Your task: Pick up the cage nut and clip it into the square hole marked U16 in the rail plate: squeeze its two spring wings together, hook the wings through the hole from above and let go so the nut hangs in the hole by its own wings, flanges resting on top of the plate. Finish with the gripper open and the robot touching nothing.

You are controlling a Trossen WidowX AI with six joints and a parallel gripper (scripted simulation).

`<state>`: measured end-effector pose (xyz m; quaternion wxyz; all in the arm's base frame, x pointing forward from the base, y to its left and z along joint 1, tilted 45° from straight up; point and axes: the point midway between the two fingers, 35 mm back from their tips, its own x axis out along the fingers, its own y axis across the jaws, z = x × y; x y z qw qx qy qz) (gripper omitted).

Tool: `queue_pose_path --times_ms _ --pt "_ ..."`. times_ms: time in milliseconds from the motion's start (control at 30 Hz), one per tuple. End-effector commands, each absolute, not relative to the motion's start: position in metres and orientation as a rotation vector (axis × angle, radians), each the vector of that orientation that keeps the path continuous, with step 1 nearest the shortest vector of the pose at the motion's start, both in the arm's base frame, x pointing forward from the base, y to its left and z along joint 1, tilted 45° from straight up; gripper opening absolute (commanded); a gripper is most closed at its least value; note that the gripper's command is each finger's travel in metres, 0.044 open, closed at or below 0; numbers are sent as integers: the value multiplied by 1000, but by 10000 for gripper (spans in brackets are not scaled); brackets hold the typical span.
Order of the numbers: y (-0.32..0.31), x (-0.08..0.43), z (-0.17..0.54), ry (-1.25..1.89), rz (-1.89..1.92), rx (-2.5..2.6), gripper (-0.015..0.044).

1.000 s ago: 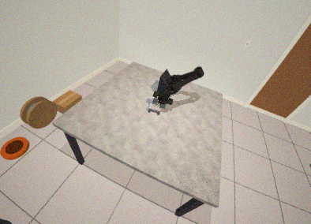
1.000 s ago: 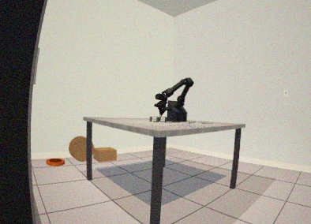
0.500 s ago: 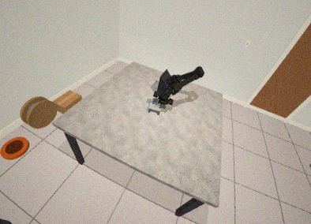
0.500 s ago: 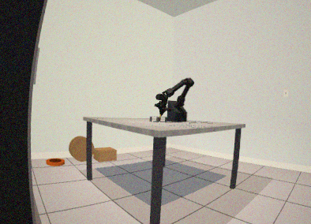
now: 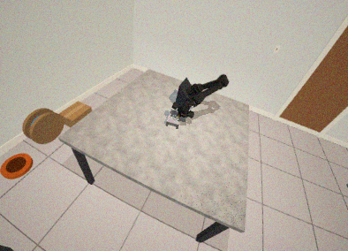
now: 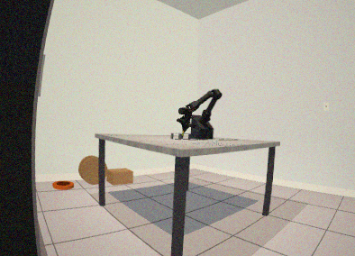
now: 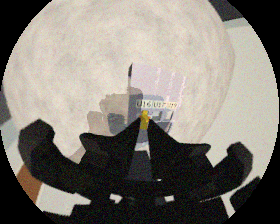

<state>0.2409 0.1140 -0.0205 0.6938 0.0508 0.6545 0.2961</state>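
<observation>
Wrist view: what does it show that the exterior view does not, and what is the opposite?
Only the wrist view shows the labels readably, U16 among them.

Only the exterior view shows the round wooden disc, the box and the arm's raised elbow.

Both show the gripper shut on the yellow nut, the plate and the table.
</observation>
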Motion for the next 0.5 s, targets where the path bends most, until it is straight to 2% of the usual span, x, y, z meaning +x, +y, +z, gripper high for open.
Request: queue_pose_path --times_ms 0,467 --pt "114 241 -21 1462 652 109 32" --pt "115 240 -20 1461 629 88 32"
